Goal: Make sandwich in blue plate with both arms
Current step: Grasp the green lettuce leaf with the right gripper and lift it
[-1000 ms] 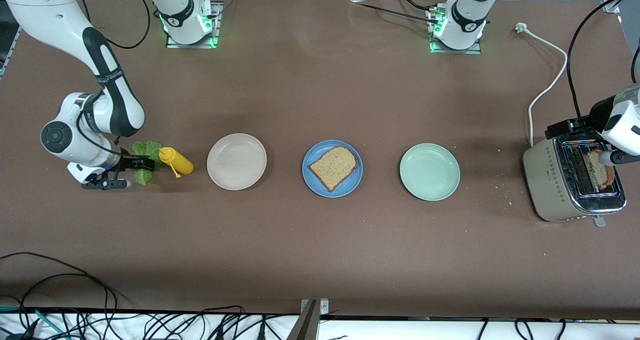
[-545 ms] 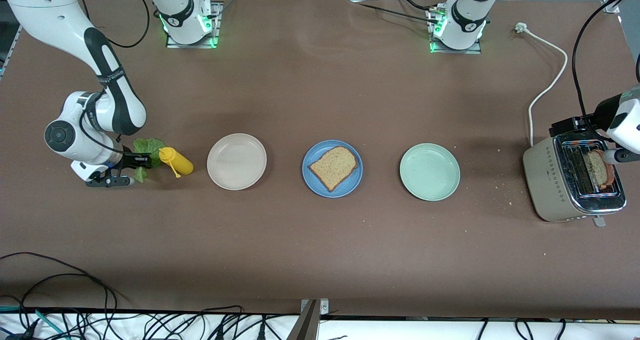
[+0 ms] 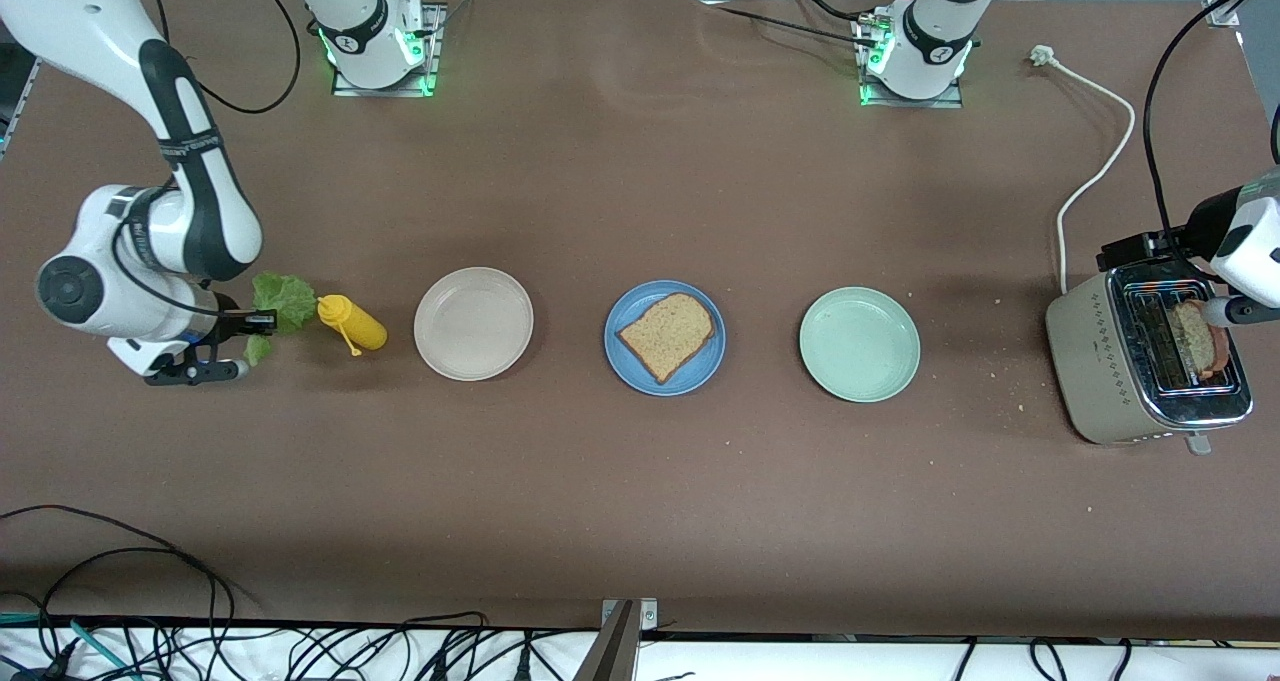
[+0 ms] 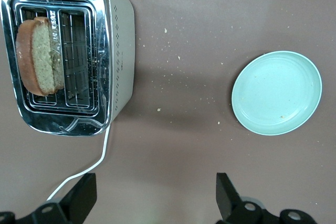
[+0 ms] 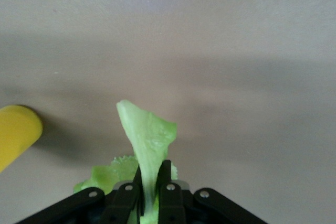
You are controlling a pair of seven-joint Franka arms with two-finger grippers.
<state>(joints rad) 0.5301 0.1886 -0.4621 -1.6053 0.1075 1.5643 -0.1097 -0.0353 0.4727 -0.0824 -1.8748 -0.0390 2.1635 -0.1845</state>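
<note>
The blue plate (image 3: 702, 369) sits mid-table between two other plates, with one brown speckled toast slice (image 3: 667, 335) on it. A second toast slice (image 3: 1195, 336) stands in the toaster (image 3: 1110, 361); it also shows in the left wrist view (image 4: 39, 56). My right gripper (image 3: 250, 329) is shut on the stem of a ruffled green lettuce leaf (image 3: 283, 299) and holds it just above the table; the right wrist view shows the leaf (image 5: 148, 137) pinched between the fingers (image 5: 151, 182). My left gripper (image 4: 155, 200) is open and empty, high above the toaster.
A yellow squeeze bottle (image 3: 352, 323) lies beside the lettuce. A beige plate (image 3: 473, 323) sits toward the right arm's end and a pale green plate (image 3: 859, 344) toward the left arm's end. The toaster's white cord (image 3: 1095, 176) trails toward the left arm's base. Crumbs lie near the toaster.
My right gripper has closed on the lettuce beside the yellow bottle and raised it slightly. The left arm has barely moved.
</note>
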